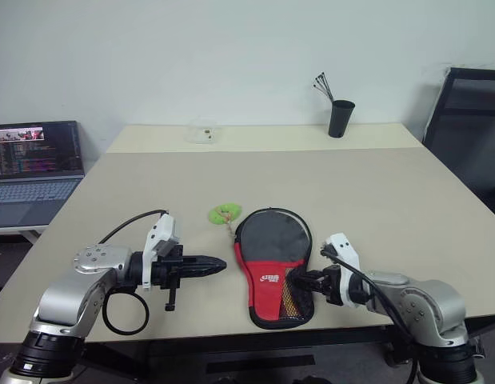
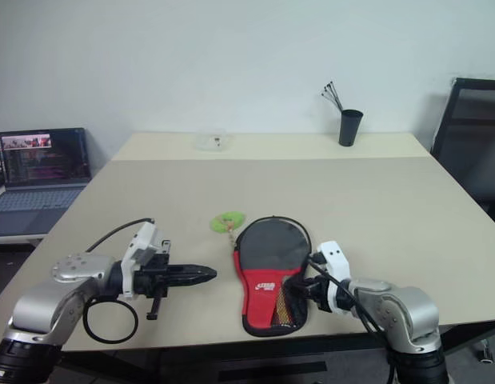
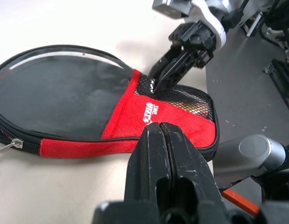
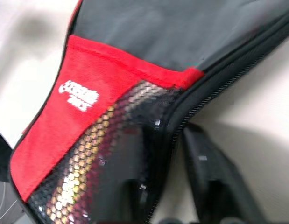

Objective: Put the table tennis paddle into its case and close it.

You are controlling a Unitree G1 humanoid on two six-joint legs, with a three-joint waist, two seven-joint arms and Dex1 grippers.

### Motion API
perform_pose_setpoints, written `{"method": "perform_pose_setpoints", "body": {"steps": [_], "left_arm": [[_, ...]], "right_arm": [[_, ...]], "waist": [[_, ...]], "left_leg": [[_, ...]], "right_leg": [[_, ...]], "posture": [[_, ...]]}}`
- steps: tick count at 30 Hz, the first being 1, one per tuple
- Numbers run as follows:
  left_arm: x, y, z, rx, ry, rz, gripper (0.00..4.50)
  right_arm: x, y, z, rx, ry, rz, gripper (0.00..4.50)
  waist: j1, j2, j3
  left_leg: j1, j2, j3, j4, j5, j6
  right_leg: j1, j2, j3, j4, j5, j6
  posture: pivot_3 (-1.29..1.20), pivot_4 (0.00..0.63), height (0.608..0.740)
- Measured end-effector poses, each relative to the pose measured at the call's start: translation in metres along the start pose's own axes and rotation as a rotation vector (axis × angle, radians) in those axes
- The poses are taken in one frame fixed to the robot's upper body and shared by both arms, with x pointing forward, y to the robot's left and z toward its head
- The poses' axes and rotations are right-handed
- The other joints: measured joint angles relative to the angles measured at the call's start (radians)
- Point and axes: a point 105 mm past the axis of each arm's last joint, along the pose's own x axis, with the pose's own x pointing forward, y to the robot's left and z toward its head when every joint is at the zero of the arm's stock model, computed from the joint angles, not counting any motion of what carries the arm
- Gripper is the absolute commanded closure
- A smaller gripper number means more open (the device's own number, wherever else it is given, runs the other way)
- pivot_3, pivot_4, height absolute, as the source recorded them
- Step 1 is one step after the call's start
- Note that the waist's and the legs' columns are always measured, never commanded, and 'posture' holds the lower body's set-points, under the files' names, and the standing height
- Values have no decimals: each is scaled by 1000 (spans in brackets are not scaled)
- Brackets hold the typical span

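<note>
At our far left, about nine o'clock from the table's middle, we see an open laptop [image 1: 35, 172] on a separate low surface beside the beige table [image 1: 375, 200]. Nearer us, our left gripper [image 1: 217, 265] hovers over the table's near left part, its two black fingers pressed together and holding nothing, pointing toward three o'clock at the case. A black cable ring [image 1: 125, 313] hangs under that wrist.

Just past the fingertips, at roughly eleven o'clock of the case, lies a small green object [image 1: 225, 214] on the tabletop, close beside the case's round end.

The case [image 1: 273, 264] lies flat near the table's near edge, between our two grippers, round black end pointing to twelve o'clock and red lower part with white logo and mesh pocket toward six. In the left wrist view its zip line runs around the rim, with a metal pull [image 3: 8, 146] at the rounded end. We cannot tell from here whether the paddle is inside.

Our right gripper [image 1: 305, 282] sits at the case's four o'clock side, at the mesh pocket; its fingers [image 4: 202, 179] stand parted, straddling the zipped edge, one over the mesh and one on the table beside it, not clamped on it.

Far back, at one o'clock, a black cup [image 1: 341, 118] holds thin sticks; a clear small box [image 1: 203, 132] sits at eleven o'clock. A dark chair [image 1: 471, 136] stands at three o'clock.
</note>
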Motion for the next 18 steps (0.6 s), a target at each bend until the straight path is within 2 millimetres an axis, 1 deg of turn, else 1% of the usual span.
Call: {"method": "perform_pose_setpoints", "body": {"steps": [2, 5, 8, 12, 13, 15, 18], "left_arm": [[0, -1, -2, -6, 2, -3, 4500], [0, -1, -2, -8, 3, -5, 4500], [0, 0, -3, -11, 6, 3, 4500], [-4, 10, -10, -31, 27, 67, 4500], [-5, 16, -11, -36, 31, 101, 4500], [-7, 26, -11, -29, 41, 160, 4500], [-10, 52, -10, 3, 68, 312, 4500]], "right_arm": [[-8, 3, 5, -47, -2, 12, 1141], [-18, 15, 12, -119, -3, 75, 75], [-27, 26, 20, -187, -8, 147, 31], [-29, 33, 43, -271, -101, 180, 31], [-27, 35, 50, -285, -126, 192, 31], [-19, 38, 54, -296, -138, 204, 31], [7, 45, 57, -283, -149, 223, 31]], "waist": [[0, 0, 0], [0, 0, 0], [0, 0, 0], [0, 0, 0], [0, 0, 0], [0, 0, 0], [0, 0, 0]], "left_leg": [[0, 0, 0, 0, 0, 0], [0, 0, 0, 0, 0, 0], [0, 0, 0, 0, 0, 0], [0, 0, 0, 0, 0, 0], [0, 0, -1, 0, 0, 0], [0, 0, 0, 0, 0, 0], [0, 0, 0, 0, 0, 0]], "right_leg": [[0, 0, 0, 0, 0, 0], [0, 0, 0, 0, 0, 0], [0, 0, 0, 0, 0, -1], [0, 0, -1, 0, 0, -1], [0, 1, -1, 0, 0, -1], [0, 1, 0, 0, 0, 0], [0, 1, 0, 0, 3, 4]], "posture": [[0, 150, 740], [0, 150, 740], [0, 150, 740], [0, 150, 740], [0, 150, 740], [0, 150, 740], [0, 150, 740]]}}
